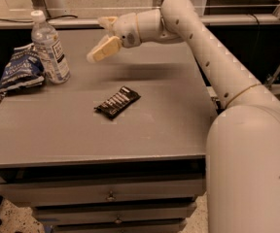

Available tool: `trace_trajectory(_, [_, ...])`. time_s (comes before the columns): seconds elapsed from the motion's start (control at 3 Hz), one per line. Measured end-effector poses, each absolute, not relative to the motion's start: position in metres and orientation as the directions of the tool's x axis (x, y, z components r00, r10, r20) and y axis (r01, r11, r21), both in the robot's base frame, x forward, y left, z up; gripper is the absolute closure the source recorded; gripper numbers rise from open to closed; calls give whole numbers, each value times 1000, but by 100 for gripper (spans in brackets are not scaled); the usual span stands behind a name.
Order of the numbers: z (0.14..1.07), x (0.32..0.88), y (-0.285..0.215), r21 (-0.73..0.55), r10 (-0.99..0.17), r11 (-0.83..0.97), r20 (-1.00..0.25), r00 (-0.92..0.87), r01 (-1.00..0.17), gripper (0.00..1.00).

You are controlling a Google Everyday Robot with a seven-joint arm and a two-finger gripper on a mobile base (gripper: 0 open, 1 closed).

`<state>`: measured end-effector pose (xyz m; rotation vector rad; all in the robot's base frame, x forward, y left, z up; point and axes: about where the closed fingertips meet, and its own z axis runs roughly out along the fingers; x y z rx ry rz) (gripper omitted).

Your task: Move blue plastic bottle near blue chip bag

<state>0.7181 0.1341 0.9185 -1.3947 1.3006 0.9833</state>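
Camera view (only one): blue plastic bottle point(50, 48) stands upright w/ cap on, near the desk point(159, 130) far-left corner. Blue chip bag point(21, 72) lies crumpled at the left edge, right beside the bottle's base. Touching or a hair apart, can't tell which.

Claw point(104, 36) hangs in the air above the far-middle part of the desk, to the right of the bottle and apart from it. Its 2 fingers are spread w/ nothing btwn them, so it's open and empty.

Black bar wrapper point(117, 102) lies flat approx mid-desk, well apart from both bottle and bag.

Progress, my read: the goal looks met, since the bottle sits next to the bag, upright and free of the claw. Little left, prob. just pulling the arm clear w/o clipping the bottle.

Count: 1 bottle, 1 chip bag, 1 bar wrapper, 1 claw.
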Motion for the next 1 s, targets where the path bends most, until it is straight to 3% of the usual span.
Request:
trace_trajectory(0.67, [953,726,4,-134,-349,219,-936,51,-967,0])
trace_trajectory(1.0, [955,727,-3,-135,-352,229,-935,47,-964,0])
